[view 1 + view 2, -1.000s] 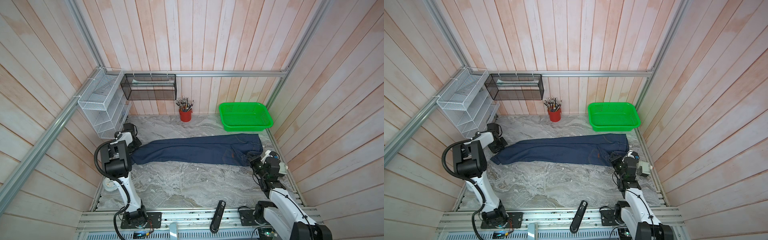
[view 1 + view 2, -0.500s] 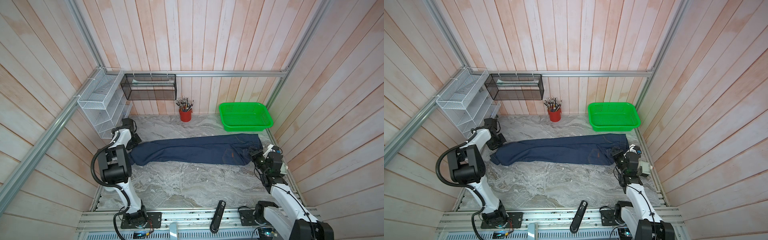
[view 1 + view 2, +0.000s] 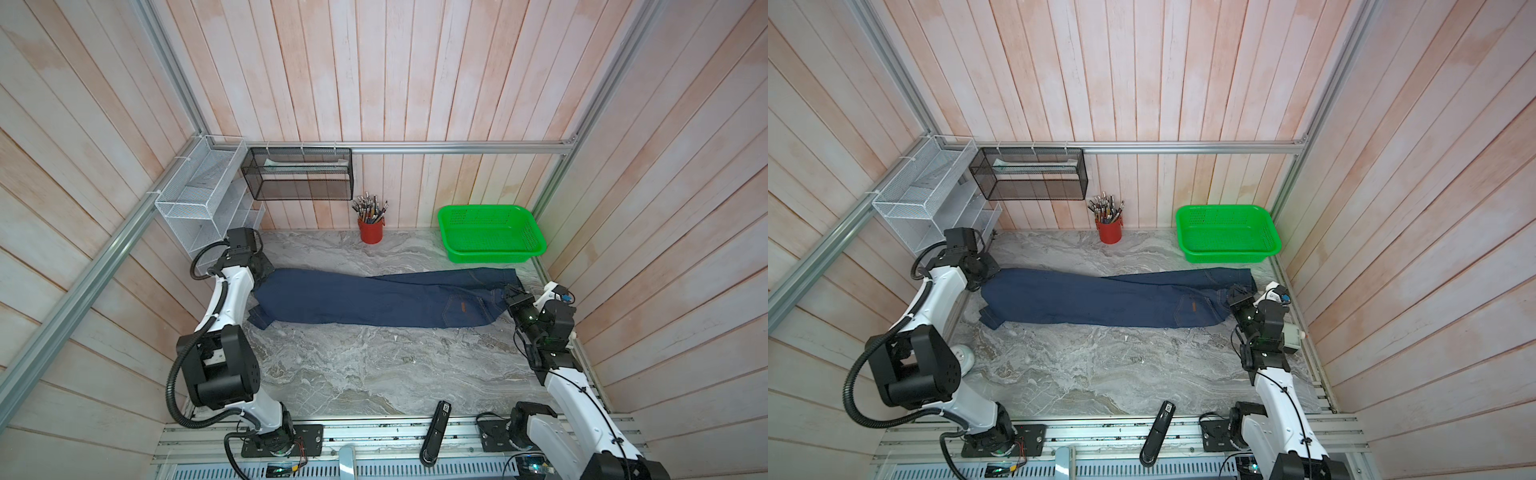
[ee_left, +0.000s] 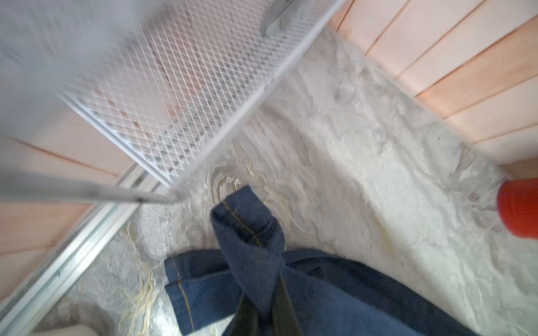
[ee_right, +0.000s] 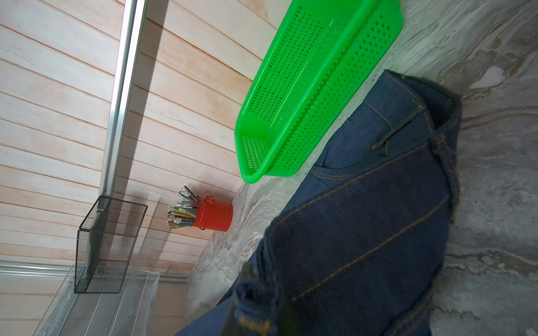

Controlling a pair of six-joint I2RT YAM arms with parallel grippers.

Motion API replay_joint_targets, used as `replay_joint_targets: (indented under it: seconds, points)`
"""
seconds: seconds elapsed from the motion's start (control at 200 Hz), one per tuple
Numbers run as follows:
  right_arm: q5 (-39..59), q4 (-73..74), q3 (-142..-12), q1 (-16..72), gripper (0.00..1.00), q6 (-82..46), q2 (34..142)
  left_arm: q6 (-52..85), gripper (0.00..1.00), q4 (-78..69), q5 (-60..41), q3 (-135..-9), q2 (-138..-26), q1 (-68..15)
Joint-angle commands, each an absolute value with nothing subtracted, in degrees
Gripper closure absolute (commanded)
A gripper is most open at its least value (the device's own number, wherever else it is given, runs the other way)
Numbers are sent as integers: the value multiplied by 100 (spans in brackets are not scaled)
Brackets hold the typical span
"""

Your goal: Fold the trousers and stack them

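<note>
Presently, containers first: a red tin (image 3: 371,232) at the back wall stands packed with pencils (image 3: 369,208). A green perforated basket (image 3: 494,255) sits at the back right of the desk (image 3: 353,365), just behind the waist end of the trousers (image 3: 374,297). A black mesh wall basket (image 3: 297,191) hangs beside a white mesh rack (image 3: 195,208) and carries a pale flat item on its upper tier, which cannot be identified. The trousers lie full length across the desk, hems to the left and waist to the right, in dark indigo denim with tan stitching. Both top views show a small tan patch (image 3: 462,306) near the waist; neither wrist view does. Only the left wrist view shows one hem (image 4: 247,215) raised off the other leg, which lies flat on the desk. The left claw (image 3: 265,275) is clamped on that raised leg. The right wrist view shows a belt loop (image 5: 391,135) and a pocket seam, and the right claw (image 3: 509,294) is clamped on the waist edge.
</note>
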State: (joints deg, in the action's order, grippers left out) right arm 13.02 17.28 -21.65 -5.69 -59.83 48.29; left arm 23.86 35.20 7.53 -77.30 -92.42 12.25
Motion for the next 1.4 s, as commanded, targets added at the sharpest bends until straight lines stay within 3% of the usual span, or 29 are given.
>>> replay_joint_targets:
  seconds: [0.0, 0.26, 0.42, 0.585, 0.77, 1.1, 1.395]
  points:
    - [1209, 1589, -1938, -593, 100, -5967, 4692, 2574, 100, 3054, 863, -7313, -9522, 997]
    - [1186, 1374, -1945, -595, 100, -5896, 4499, 2696, 100, 2954, 836, -6888, -9070, 800]
    - [1323, 850, -1862, -596, 100, -5907, 3984, 2880, 100, 2791, 663, -6185, -7850, 800]
    - [1146, -392, -1871, -589, 100, -5778, 3326, 3572, 100, 2900, 1171, -5063, -6218, 854]
    - [86, -1709, -1619, -569, 100, -6183, 2389, 4428, 100, 3090, 1427, -3876, -4836, 1032]
    - [-1937, -3575, -1325, -581, 100, -6977, 416, 5449, 100, 3352, 1842, -2936, -3633, 1627]
    - [-2037, -3848, -1416, -644, 100, -7172, 1552, 5153, 100, 3340, 2478, -3199, -3647, 2072]
